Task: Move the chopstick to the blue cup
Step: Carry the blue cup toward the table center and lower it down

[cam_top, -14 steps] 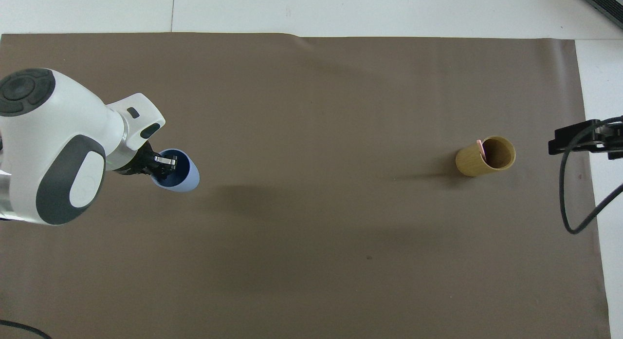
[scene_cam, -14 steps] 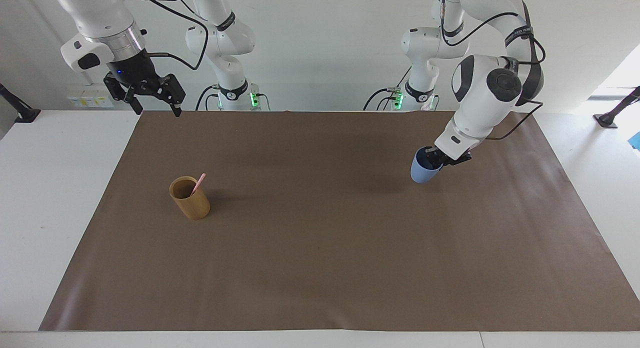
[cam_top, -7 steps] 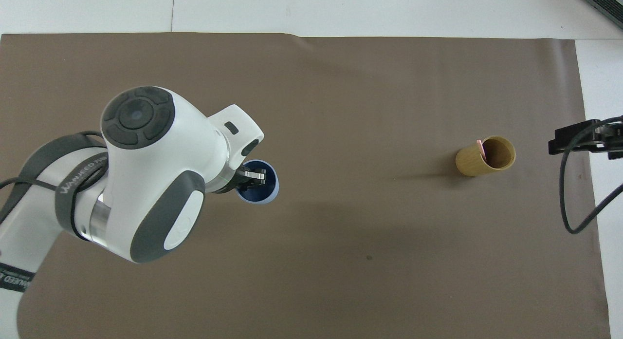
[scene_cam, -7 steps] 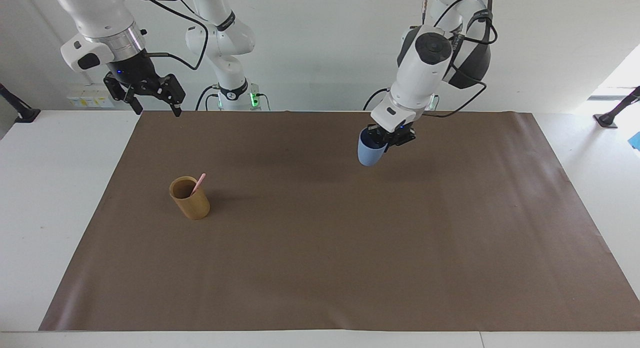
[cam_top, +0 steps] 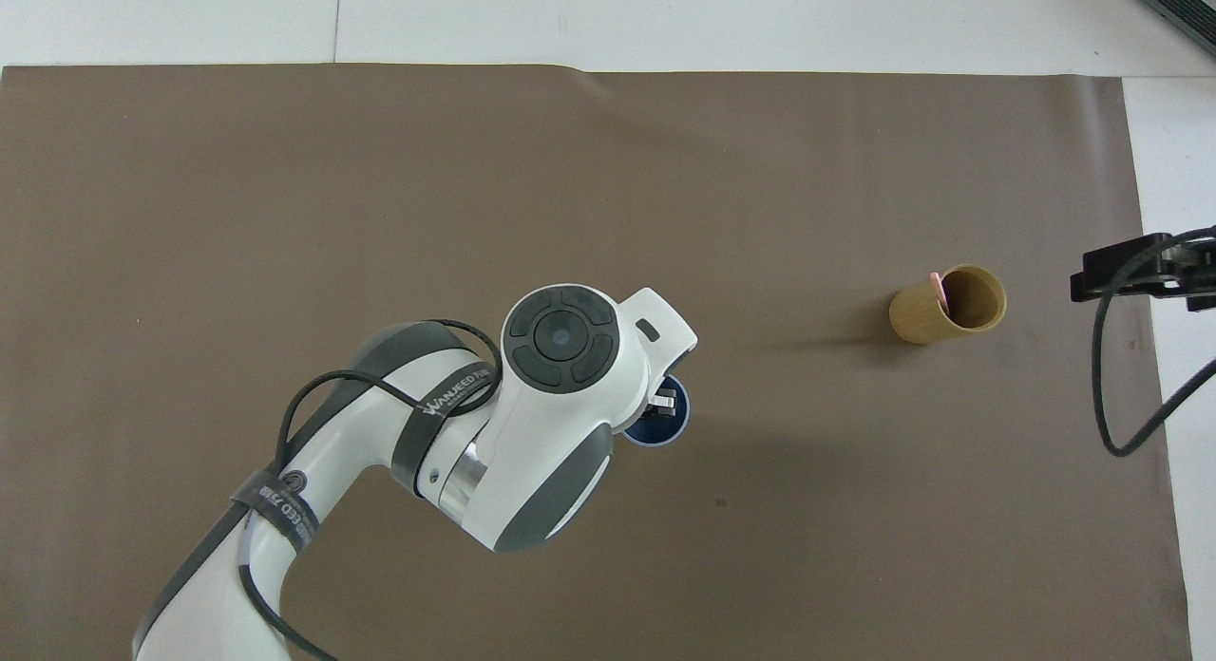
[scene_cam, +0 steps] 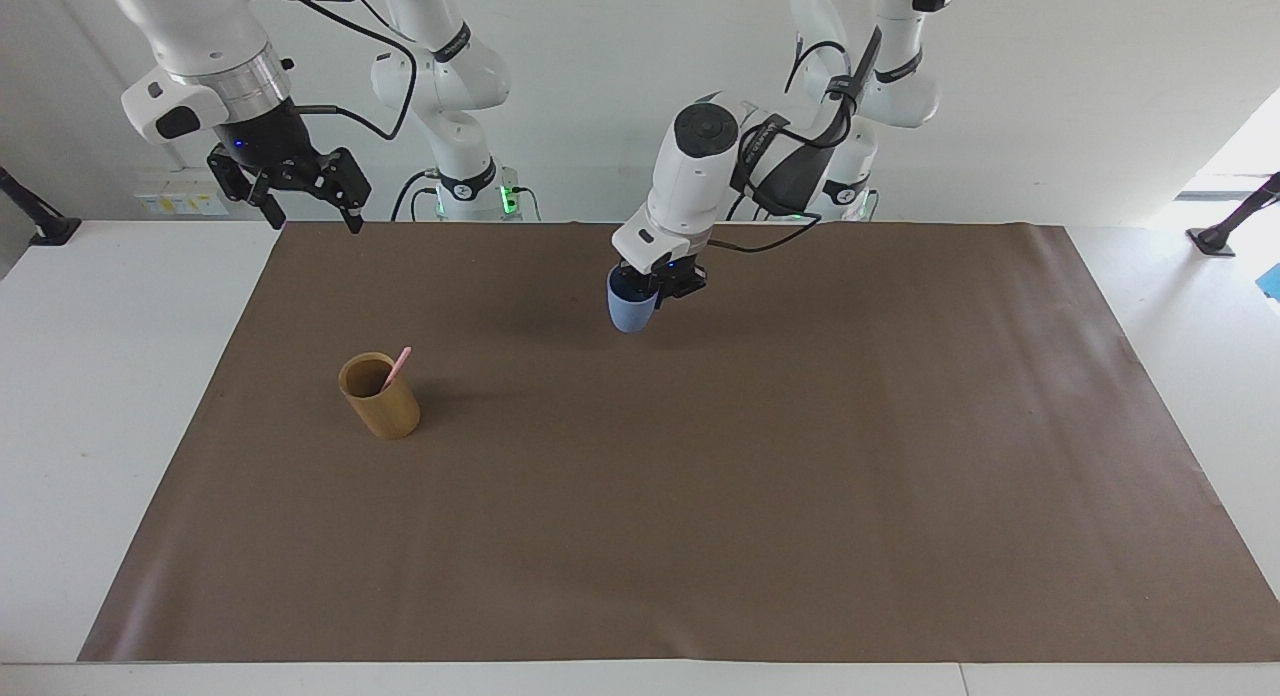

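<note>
Noted brown mat (scene_cam: 700, 496) over white table (scene_cam: 90, 396). Found left gripper (scene_cam: 655, 284) above mat's middle, pinching rim of blue cup (scene_cam: 629, 311), cup held clear of mat, approx. upright. Found right gripper (scene_cam: 305, 198) w/ fingers spread, waiting over mat's edge. Below right gripper: tan cup (scene_cam: 380, 396) on mat, w/ chopstick (scene_cam: 397, 366) leaning inside.

blue cup (scene_cam: 627, 314): matt, smooth | tan cup (scene_cam: 381, 399): bamboo-like | mat (scene_cam: 700, 496): matt paper
</note>
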Controlling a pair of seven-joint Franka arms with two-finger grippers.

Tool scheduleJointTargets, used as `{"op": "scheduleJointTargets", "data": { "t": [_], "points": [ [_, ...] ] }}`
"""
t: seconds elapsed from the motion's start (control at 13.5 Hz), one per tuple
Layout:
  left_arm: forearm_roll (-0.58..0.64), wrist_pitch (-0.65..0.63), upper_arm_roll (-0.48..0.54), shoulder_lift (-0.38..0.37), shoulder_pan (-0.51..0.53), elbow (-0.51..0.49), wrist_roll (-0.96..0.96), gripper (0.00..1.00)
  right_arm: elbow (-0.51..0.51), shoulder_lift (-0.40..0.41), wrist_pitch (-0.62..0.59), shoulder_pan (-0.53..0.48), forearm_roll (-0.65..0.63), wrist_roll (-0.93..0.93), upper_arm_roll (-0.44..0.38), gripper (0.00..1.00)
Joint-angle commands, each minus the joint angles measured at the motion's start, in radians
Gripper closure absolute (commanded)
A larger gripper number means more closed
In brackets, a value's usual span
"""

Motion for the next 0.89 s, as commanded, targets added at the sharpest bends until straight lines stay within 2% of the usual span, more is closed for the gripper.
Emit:
{"op": "scheduleJointTargets", "data": {
  "t": [0.0,0.81],
  "points": [
    [-0.016,0.01,0.018,0.0,-0.018,-0.006,-0.001,1.0,-0.01,-0.009,0.009,-0.009,0.007,-0.014,0.004,0.0],
    [-0.006,0.072,0.021,0.103,-0.044,-0.029,-0.017,1.0,-0.01,-0.009,0.009,-0.009,0.007,-0.014,0.004,0.0]
  ]
}}
